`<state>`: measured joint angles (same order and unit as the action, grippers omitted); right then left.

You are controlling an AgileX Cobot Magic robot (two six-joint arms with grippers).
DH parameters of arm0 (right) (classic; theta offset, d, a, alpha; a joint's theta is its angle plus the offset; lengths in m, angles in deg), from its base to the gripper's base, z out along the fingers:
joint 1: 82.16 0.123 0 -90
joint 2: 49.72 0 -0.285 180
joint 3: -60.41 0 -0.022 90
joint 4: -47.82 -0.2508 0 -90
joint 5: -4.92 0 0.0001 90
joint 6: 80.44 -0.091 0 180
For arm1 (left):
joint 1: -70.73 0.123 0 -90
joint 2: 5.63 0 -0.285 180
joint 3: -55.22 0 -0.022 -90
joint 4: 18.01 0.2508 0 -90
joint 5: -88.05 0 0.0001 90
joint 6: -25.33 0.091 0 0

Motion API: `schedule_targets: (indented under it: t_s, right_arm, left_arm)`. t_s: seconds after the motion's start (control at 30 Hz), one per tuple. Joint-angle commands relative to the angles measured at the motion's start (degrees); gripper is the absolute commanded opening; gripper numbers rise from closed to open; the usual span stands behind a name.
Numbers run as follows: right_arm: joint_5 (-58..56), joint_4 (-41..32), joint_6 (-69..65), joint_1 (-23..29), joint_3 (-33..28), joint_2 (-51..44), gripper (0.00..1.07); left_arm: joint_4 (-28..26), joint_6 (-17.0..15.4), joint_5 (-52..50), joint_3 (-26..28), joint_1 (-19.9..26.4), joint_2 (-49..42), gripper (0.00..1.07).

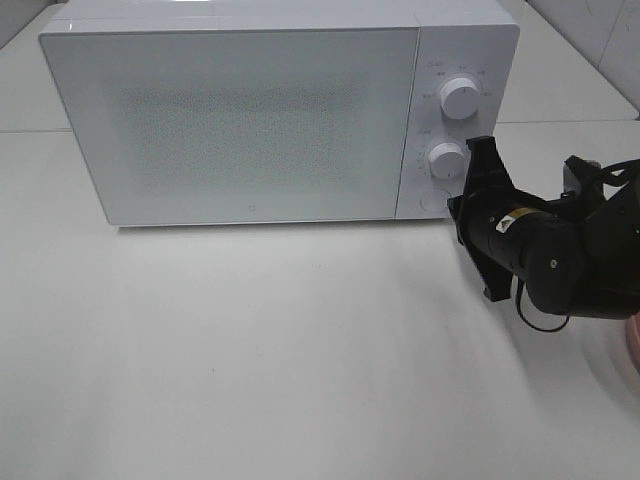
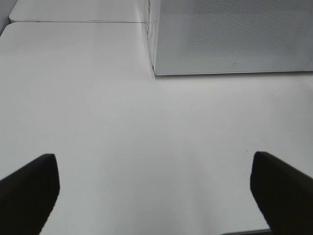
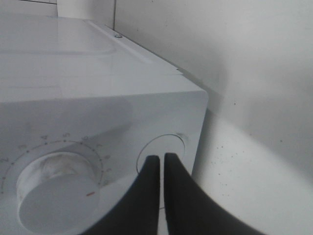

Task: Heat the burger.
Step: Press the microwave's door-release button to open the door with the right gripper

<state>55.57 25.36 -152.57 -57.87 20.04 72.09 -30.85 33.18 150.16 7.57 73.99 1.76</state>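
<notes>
On the left, the left gripper (image 2: pixel 152 161) hangs over the bare white tabletop (image 1: pixel 250 350), its black fingers spread wide with nothing between them, well short of the near left corner of the appliance.

Across the middle of the far side stands the boxy white microwave oven (image 1: pixel 240 110), its speckled frosted door shut. The burger shows in none of the views. Whether it sits behind that door cannot be told.

On the right-hand control strip are the upper white round dial (image 1: pixel 459 97), the lower white round dial (image 1: pixel 446 160) and, lowest, a flat round white push button (image 3: pixel 171 144).

Furthest right, the right gripper (image 3: pixel 159 159) has its fingers pressed together, holding nothing. The paired tips point straight at the button, touching its face or just short of it; the pictures do not settle which.

The button lies dead ahead along the fingers' long axis, so the coming move is probably a straight push away from the arm into the panel. The right arm is by far the nearer one for it.
</notes>
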Motion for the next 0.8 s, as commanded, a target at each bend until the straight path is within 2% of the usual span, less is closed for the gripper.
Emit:
schedule_targets:
  t_s: [0.03,0.27,0.8]
  right_arm:
    - [-0.29,1.78,-0.74,-0.46,1.09,0.97,0.0]
    - [0.11,2.69,-2.92,-0.46,3.04,4.35,0.0]
    - [1.32,3.61,-2.46,-3.15,6.47,5.73,0.0]
  left_arm:
    - [0.11,0.0,-0.8,0.0,0.0,-0.69,0.98]
    - [0.11,0.0,-0.8,0.0,0.0,-0.69,0.98]
    - [0.11,0.0,-0.8,0.0,0.0,-0.69,0.98]
